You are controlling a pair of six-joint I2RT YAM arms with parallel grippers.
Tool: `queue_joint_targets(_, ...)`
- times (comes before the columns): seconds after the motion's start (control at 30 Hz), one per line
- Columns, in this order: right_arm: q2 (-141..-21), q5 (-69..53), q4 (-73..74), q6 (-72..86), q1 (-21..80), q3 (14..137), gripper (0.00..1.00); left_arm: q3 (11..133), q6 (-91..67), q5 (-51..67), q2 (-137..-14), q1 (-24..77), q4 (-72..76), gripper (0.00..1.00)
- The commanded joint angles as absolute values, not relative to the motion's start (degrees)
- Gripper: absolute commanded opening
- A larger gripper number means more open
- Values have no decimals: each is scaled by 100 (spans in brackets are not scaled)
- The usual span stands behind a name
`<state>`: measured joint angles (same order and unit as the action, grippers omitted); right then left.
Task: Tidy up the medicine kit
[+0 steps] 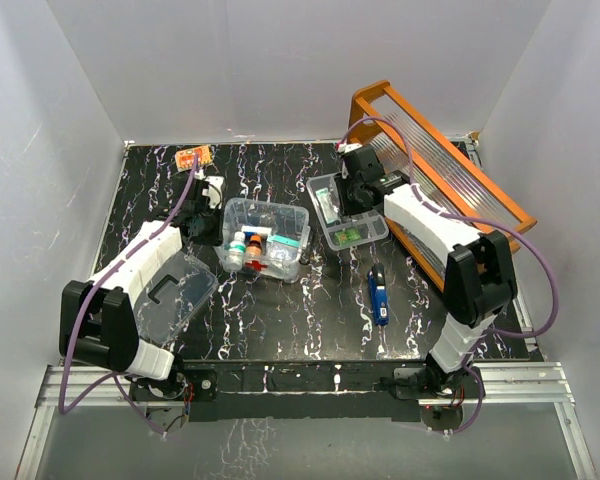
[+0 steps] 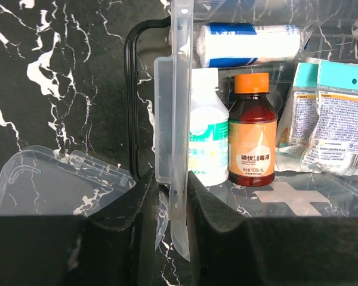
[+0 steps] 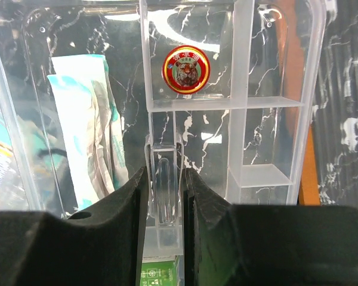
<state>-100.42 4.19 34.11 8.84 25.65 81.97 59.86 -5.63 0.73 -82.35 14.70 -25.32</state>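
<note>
The medicine kit [image 1: 267,236], a clear box with a red cross, stands mid-table. Inside it are a white bottle [image 2: 207,128], a brown bottle with an orange cap [image 2: 251,131], a bandage roll [image 2: 247,44] and packets [image 2: 340,116]. My left gripper [image 2: 172,179] [image 1: 211,206] is shut on the kit's left wall [image 2: 180,89]. The clear lid [image 1: 172,290] with its dark handle lies front left. My right gripper [image 3: 165,173] [image 1: 353,190] is shut on the centre tab of a clear divider tray [image 3: 238,101] [image 1: 342,216]. That tray holds a round red tin [image 3: 185,70] and sachets [image 3: 86,131].
A large orange rack [image 1: 450,165] with ribbed clear panels leans at the back right, close behind the right arm. A blue object [image 1: 378,295] lies on the black marbled table right of the kit. An orange blister pack [image 1: 193,156] sits at the back left.
</note>
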Motion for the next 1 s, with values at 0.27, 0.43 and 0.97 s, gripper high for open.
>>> queue_joint_targets(0.27,-9206,481,4104,997,2747,8944,2,5883,-55,1262,-7684,1460,-2654,16)
queue_joint_targets(0.43,-9252,494,4279,763,3094,9165,2,6038,-479,1116,-7804,1467,-2898,34)
queue_joint_targets(0.97,-10547,-286,4998,-429,4148,10779,1,6641,-2355,-1697,-6853,1454,-3718,60)
